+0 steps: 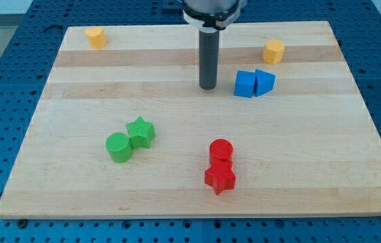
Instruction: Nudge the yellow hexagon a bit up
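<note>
A yellow block that looks hexagonal (274, 50) stands near the view's top right of the wooden board (177, 196). A second yellow block (96, 37) stands at the top left; I cannot make out its shape for sure. My tip (208, 87) rests on the board at the top centre. It is well to the left of and slightly below the yellow hexagon, and touches no block.
A blue cube (245, 84) and a blue triangular block (265, 82) touch each other just right of my tip. A green cylinder (118, 147) and green star (141, 131) sit lower left. A red cylinder (221, 151) and red star (220, 177) sit at the bottom centre.
</note>
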You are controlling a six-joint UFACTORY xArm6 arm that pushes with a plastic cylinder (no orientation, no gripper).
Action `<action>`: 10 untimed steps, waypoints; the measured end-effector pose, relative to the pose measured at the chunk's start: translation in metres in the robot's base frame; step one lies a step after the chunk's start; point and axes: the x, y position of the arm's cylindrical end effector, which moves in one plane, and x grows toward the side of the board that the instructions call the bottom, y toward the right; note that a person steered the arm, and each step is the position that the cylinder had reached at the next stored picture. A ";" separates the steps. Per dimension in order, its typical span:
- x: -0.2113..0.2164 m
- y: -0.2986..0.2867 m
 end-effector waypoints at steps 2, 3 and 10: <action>0.000 -0.025; -0.001 -0.032; -0.048 0.056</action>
